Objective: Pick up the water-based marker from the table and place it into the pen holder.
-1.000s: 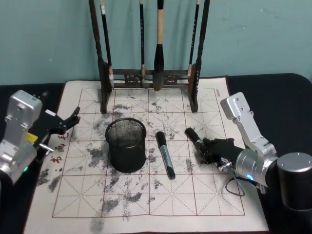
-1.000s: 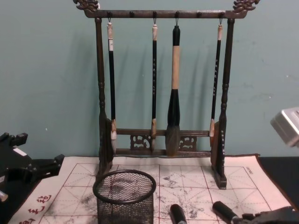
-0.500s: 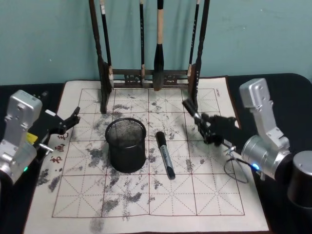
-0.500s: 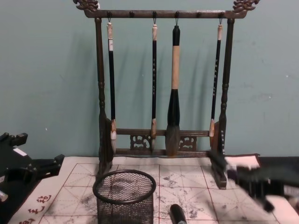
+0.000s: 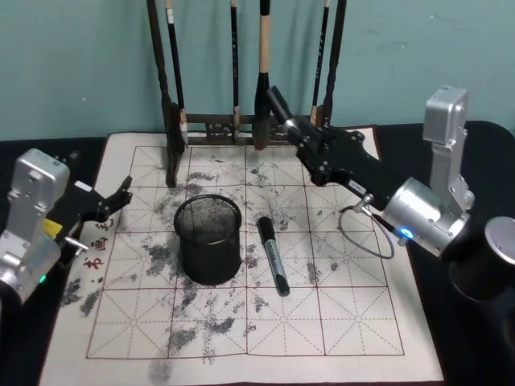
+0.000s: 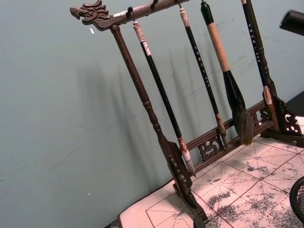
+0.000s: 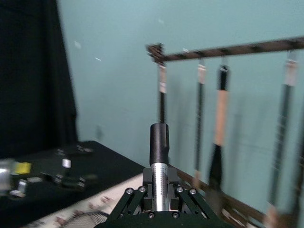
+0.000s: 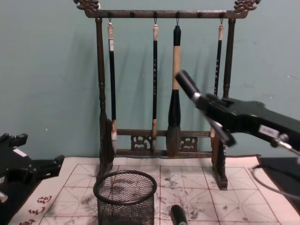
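A spare marker [image 5: 272, 256] lies at the holder's [image 5: 208, 256] 3 o'clock; the left gripper [image 5: 107, 201] parks at 9. At 1 o'clock, the right gripper [image 5: 310, 143] clamps the marker [image 5: 280, 106], its cap near the rack [image 5: 241, 122]. A swing could clip a brush [image 5: 263, 40]; a tilted release, the rim.

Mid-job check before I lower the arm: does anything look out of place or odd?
Nothing is spilled or tipped. The right gripper holds one marker raised, tilted, in front of the brush rack; a second marker lies on the ink-blotched mat right of the upright pen holder. The left gripper sits by the mat's left edge.
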